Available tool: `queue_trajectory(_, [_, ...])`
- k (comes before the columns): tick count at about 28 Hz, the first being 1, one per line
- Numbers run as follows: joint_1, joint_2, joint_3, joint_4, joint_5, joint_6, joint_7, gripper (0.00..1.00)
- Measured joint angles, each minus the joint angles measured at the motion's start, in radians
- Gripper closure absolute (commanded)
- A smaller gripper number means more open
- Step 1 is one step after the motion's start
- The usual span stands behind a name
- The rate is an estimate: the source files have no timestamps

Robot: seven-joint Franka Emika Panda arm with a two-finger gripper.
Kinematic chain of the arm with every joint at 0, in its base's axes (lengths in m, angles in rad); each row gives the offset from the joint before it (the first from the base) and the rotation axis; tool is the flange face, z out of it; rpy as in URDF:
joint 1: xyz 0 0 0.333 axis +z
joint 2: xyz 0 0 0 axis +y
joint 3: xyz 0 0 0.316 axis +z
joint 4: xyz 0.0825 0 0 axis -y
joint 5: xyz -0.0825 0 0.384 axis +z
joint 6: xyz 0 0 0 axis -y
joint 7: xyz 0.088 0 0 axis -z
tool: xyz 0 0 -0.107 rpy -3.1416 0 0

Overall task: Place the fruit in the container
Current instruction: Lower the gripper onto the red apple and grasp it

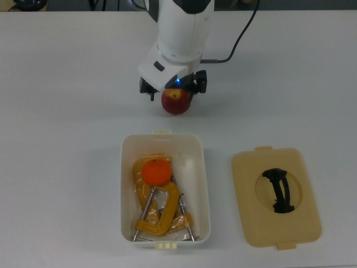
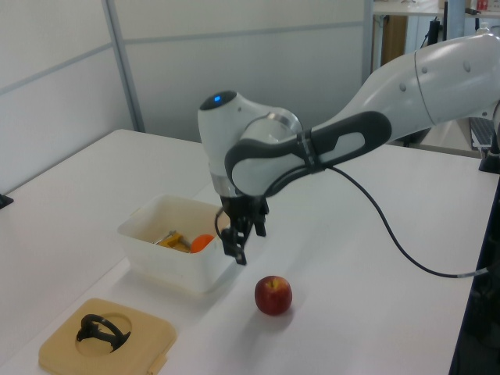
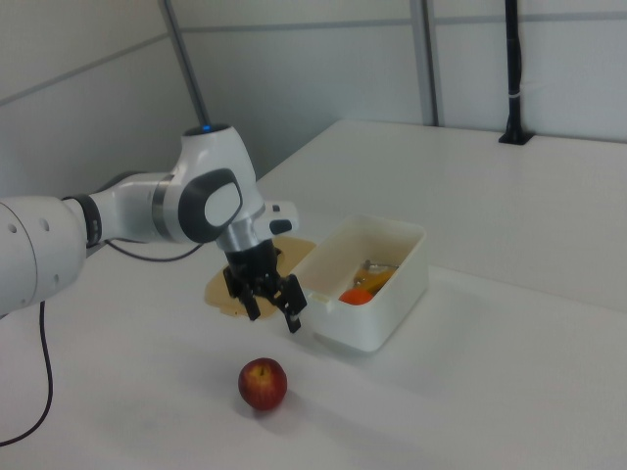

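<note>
A: where's the fruit at?
B: mandarin sits in the container on the clamps. apple on the counter, fingers spread wide and empty above it.

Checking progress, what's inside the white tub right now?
The white tub holds the mandarin resting on yellow-orange clamps. Whatever lies beneath them is covered.

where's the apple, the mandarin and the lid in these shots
apple (image 2: 273, 294): left view, on the middle of its red side.
mandarin (image 1: 156, 171): top view, on its top, as it lies in the white tub.
lid (image 1: 248, 223): top view, on the flat tan part beside the black handle.
</note>
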Motion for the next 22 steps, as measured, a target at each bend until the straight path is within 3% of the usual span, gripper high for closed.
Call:
queue_trajectory(6, [0.006, 0.015, 0.006, -0.065, -0.008, 0.0, -0.053, 0.0])
queue_trajectory(19, [0.015, 0.045, 0.026, -0.134, -0.036, 0.019, -0.063, 0.0])
queue_trajectory(20, [0.015, 0.045, 0.026, -0.139, -0.037, 0.022, -0.063, 0.02])
queue_trajectory(22, [0.015, 0.045, 0.026, -0.149, -0.041, 0.025, -0.063, 0.18])
